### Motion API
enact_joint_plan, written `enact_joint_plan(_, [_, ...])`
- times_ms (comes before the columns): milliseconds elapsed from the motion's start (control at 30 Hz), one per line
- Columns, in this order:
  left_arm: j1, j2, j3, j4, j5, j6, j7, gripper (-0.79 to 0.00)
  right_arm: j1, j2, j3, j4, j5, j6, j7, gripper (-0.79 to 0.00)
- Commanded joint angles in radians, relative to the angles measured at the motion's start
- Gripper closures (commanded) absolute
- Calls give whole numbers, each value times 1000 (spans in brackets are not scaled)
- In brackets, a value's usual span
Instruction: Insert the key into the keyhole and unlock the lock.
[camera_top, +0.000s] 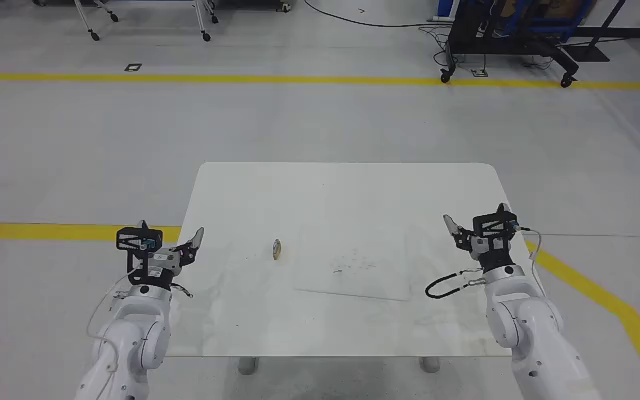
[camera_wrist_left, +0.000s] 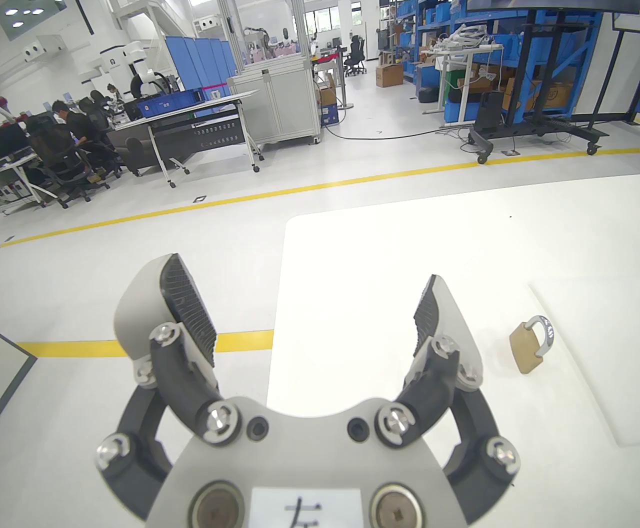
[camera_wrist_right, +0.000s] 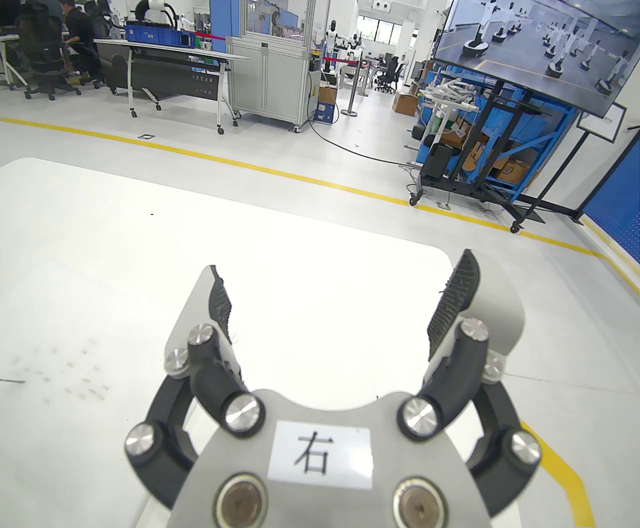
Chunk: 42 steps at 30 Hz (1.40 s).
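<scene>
A small padlock (camera_wrist_left: 526, 350) with a brass-coloured body and a silver shackle rests on the white counter (camera_top: 400, 200), left of its middle. The shackle looks closed. The body leans at a tilt, shackle end raised.

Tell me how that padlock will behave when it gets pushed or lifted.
The padlock looks like solid metal, so probably stiff and heavy for its size. Its flat-sided body should slide rather than roll on the smooth table. The shiny shackle may slip; the ribbed pads should help.
</scene>
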Motion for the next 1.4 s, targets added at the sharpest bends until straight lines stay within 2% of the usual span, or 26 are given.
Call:
enact_joint_plan(0, [0, 0, 0, 0, 0, 0, 0, -785, 0, 0, 0, 0, 0, 0, 0, -784])
enact_joint_plan(133, [0, 0, 0, 0, 0, 0, 0, -785, 3, 0, -2, -1, 1, -9, 2, -785])
enact_joint_plan(300, [0, 0, 0, 0, 0, 0, 0, -785, 79, 2, -81, 14, -87, -141, 44, -785])
enact_joint_plan(467, [0, 0, 0, 0, 0, 0, 0, -785, 227, 4, -191, 129, -127, -406, 53, -785])
enact_joint_plan(667, [0, 0, 0, 0, 0, 0, 0, -785, 377, 6, -291, 263, -213, -654, 0, -785])
enact_joint_plan(767, [0, 0, 0, 0, 0, 0, 0, -785, 440, 13, -324, 319, -259, -816, -55, -785])
enact_joint_plan(833, [0, 0, 0, 0, 0, 0, 0, -785, 489, 20, -359, 354, -307, -968, -126, -785])
enact_joint_plan(867, [0, 0, 0, 0, 0, 0, 0, -785, 514, 24, -384, 379, -339, -1012, -162, -785])
enact_joint_plan(933, [0, 0, 0, 0, 0, 0, 0, -785, 561, 35, -457, 443, -384, -1012, -234, -785])
enact_joint_plan(967, [0, 0, 0, 0, 0, 0, 0, -785, 588, 40, -495, 474, -403, -1012, -263, -693])
enact_joint_plan(1000, [0, 0, 0, 0, 0, 0, 0, -785, 615, 45, -533, 503, -422, -1012, -289, -496])
enact_joint_plan(1033, [0, 0, 0, 0, 0, 0, 0, -785, 642, 48, -567, 532, -443, -1012, -304, -446])
enact_joint_plan(1100, [0, 0, 0, 0, 0, 0, 0, -785, 690, 51, -641, 575, -471, -1012, -327, -425])
enact_joint_plan(1133, [0, 0, 0, 0, 0, 0, 0, -785, 714, 53, -676, 597, -477, -1012, -344, -446])
enact_joint_plan(1200, [0, 0, 0, 0, 0, 0, 0, -785, 759, 53, -741, 641, -481, -1012, -370, -403])
enact_joint_plan(1267, [0, 0, 0, 0, 0, 0, 0, -785, 800, 51, -793, 683, -474, -1012, -379, -419])
enact_joint_plan(1367, [0, 0, 0, 0, 0, 0, 0, -785, 850, 44, -859, 732, -446, -1012, -389, -369])
